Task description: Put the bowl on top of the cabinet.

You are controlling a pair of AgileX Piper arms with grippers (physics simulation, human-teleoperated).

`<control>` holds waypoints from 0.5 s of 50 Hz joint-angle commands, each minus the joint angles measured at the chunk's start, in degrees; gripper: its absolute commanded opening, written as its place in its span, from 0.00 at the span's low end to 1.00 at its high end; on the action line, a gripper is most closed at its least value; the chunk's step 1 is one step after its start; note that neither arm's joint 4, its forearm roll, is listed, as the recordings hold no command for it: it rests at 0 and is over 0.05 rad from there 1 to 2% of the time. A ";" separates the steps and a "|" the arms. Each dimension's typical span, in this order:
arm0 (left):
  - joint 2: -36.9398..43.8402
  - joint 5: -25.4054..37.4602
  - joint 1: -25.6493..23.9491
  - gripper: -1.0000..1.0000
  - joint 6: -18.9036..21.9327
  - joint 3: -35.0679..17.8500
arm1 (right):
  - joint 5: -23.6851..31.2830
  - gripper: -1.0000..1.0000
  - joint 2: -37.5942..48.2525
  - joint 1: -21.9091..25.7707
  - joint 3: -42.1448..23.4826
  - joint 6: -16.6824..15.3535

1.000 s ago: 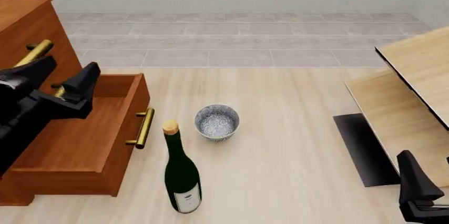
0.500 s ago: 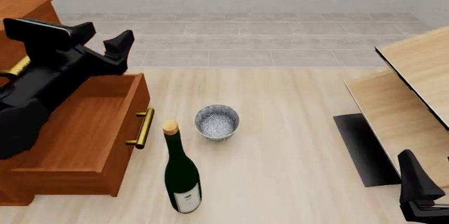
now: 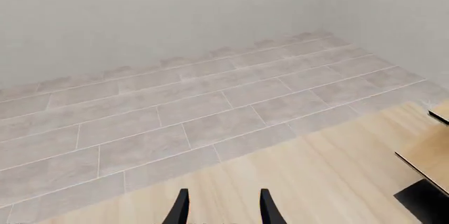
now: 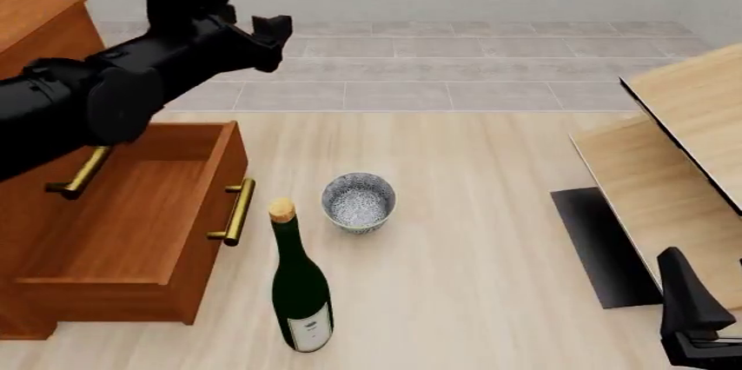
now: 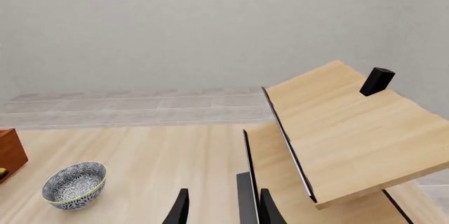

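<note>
We note the bowl (image 4: 358, 201) standing upright on the table (image 4: 487, 283), mid-scene, just right of the cabinet's open drawer (image 4: 128, 214) and just beyond the wine bottle (image 4: 299, 287); nothing shows inside it, and the right wrist view also catches it (image 5: 74, 184) sitting alone on the wood. The cabinet (image 4: 41, 31) occupies the left side; its pulled-out drawer shows only bare wood inside, with a brass handle (image 4: 235, 211) on its front facing the bowl. The wine bottle stands upright, corked, nearer to us than the bowl, close to it but not touching. To the right we see the pale furniture with a black edge (image 4: 679, 153), tilted panels, well apart from the bowl. The table surface is light wood; beyond it lies a grey tiled floor (image 4: 418, 66) and a plain pale wall. The left gripper (image 4: 269, 38) is raised above the far left of the table, over the cabinet area, well apart from the bowl; in its wrist view the two fingertips (image 3: 181, 211) stand parted with nothing between them, so we log it as released and touching nothing. The right gripper (image 5: 221, 211) sits at the near right edge, fingers likewise parted and holding nothing.
</note>
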 commanded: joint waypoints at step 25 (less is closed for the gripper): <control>14.86 12.85 -3.74 1.00 1.38 -12.83 | -0.03 1.00 0.00 -0.19 -0.04 0.22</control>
